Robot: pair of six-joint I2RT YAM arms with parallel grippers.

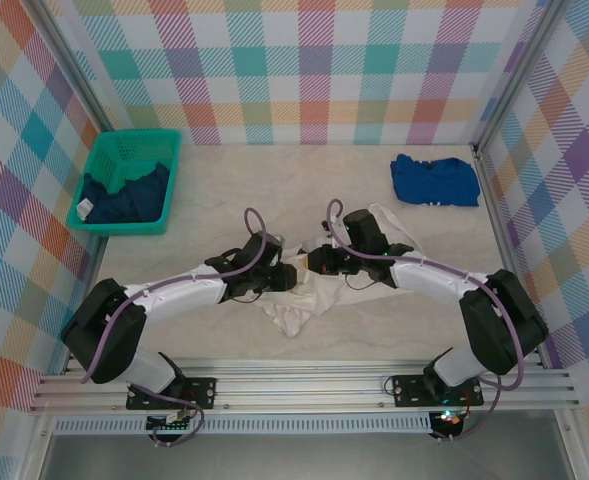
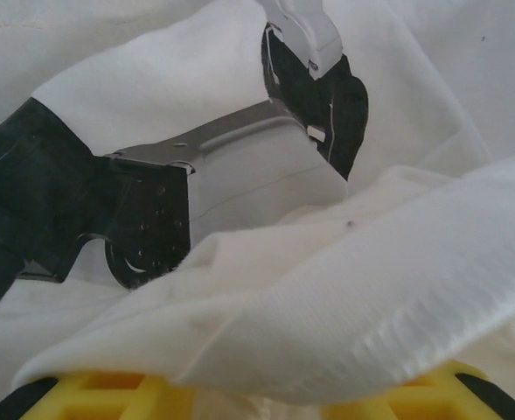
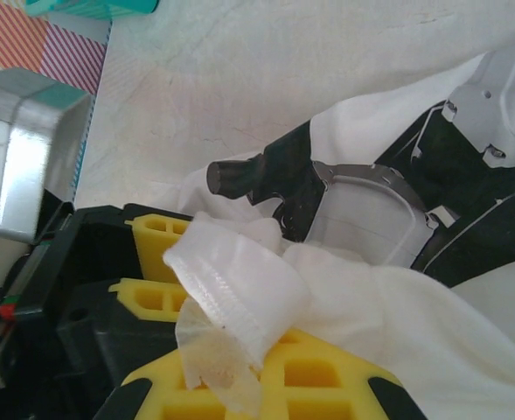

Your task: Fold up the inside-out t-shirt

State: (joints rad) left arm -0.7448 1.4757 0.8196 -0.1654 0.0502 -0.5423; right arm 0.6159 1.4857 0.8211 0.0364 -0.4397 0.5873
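Note:
The inside-out t-shirt (image 1: 296,308) lies crumpled in the middle of the table, white with a black and grey print. Both grippers meet over its top edge. My left gripper (image 1: 288,276) comes in from the left, and a thick fold of the t-shirt (image 2: 371,289) drapes over its yellow fingers (image 2: 91,395) and sits between them. My right gripper (image 1: 316,266) comes in from the right. It is shut on a stitched hem of the t-shirt (image 3: 240,289), with a thin translucent label hanging from it. In the right wrist view, the left gripper (image 3: 165,262) faces my right gripper (image 3: 274,372) closely.
A teal basket (image 1: 131,140) at the back left holds a dark navy garment (image 1: 124,198). A bright blue folded shirt (image 1: 434,180) lies at the back right. Plaid walls close three sides. An aluminium rail (image 1: 304,385) runs along the near edge.

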